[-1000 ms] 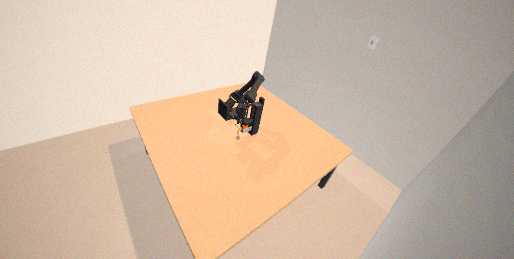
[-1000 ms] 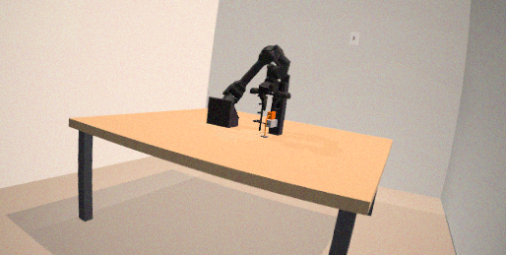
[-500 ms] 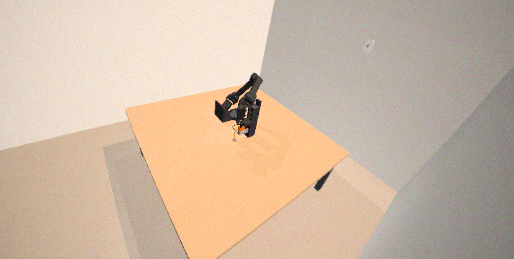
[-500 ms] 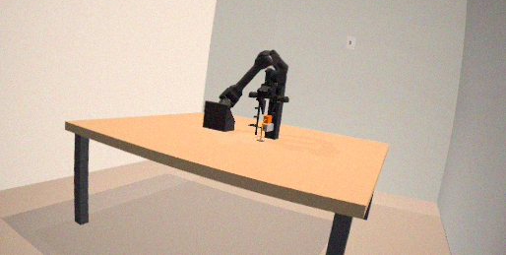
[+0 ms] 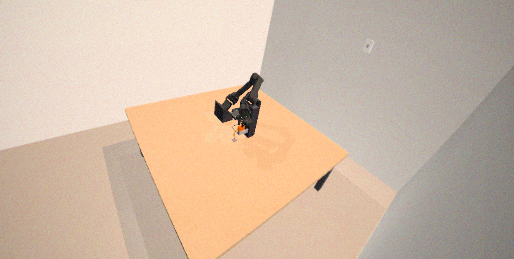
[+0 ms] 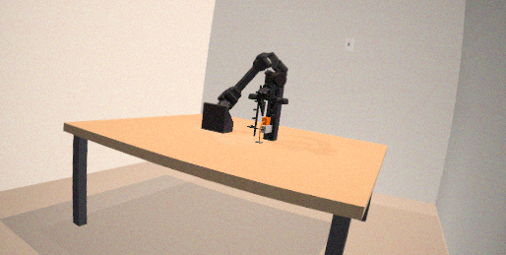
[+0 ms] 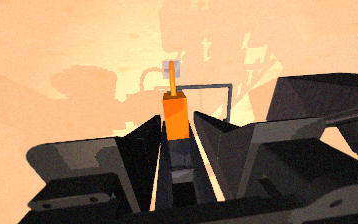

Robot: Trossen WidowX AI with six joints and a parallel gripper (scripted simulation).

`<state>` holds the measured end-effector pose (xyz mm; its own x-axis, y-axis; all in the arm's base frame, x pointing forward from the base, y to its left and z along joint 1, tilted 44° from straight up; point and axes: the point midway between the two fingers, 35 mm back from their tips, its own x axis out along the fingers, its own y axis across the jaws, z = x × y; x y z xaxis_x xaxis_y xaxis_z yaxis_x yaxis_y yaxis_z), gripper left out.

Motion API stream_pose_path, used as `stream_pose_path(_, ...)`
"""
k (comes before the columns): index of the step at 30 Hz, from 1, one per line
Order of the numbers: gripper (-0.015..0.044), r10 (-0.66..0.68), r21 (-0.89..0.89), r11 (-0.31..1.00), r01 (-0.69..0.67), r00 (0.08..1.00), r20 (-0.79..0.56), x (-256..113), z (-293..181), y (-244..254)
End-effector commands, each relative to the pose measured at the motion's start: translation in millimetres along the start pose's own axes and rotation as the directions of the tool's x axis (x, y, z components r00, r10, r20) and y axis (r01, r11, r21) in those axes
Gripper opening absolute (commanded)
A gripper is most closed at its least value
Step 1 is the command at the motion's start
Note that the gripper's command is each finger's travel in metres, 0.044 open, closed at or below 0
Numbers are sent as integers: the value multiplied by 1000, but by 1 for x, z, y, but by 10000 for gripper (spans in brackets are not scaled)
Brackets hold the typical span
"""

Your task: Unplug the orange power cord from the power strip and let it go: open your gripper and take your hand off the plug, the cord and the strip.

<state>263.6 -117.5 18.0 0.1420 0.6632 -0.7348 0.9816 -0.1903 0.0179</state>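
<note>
The orange plug (image 5: 241,128) (image 6: 266,120) (image 7: 176,117) shows between and just beyond my fingertips in the wrist view, with a gap on each side. My gripper (image 7: 177,117) is partly open and holds nothing. In the exterior view its body is above the plug. A light grey block (image 6: 267,129), seemingly the power strip, is directly under the plug; whether the prongs are in it cannot be seen. The orange cord (image 7: 172,80) runs from the plug to a small pale square plate (image 7: 166,68) on the table.
A tall black upright (image 5: 255,119) (image 6: 274,122) stands close beside the plug and gripper. A thin dark bar outline (image 7: 206,86) shows right of the cord. The arm's black base (image 6: 217,117) stands on the wooden table (image 5: 200,179) (image 6: 172,139).
</note>
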Motion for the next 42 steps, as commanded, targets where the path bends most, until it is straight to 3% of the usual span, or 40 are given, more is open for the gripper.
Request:
stream_pose_path(1,160,-2,6,1000,2,1000,-7,3,-2,-1)
stream_pose_path(14,160,-2,6,1000,2,1000,-7,13,-2,-1)
stream_pose_path(18,55,0,0,1000,0,1000,0,11,-1,0)
stream_pose_path(26,2,0,0,1000,0,1000,0,11,-1,0)
stream_pose_path(42,0,0,1,1000,0,1000,1,10,21,2)
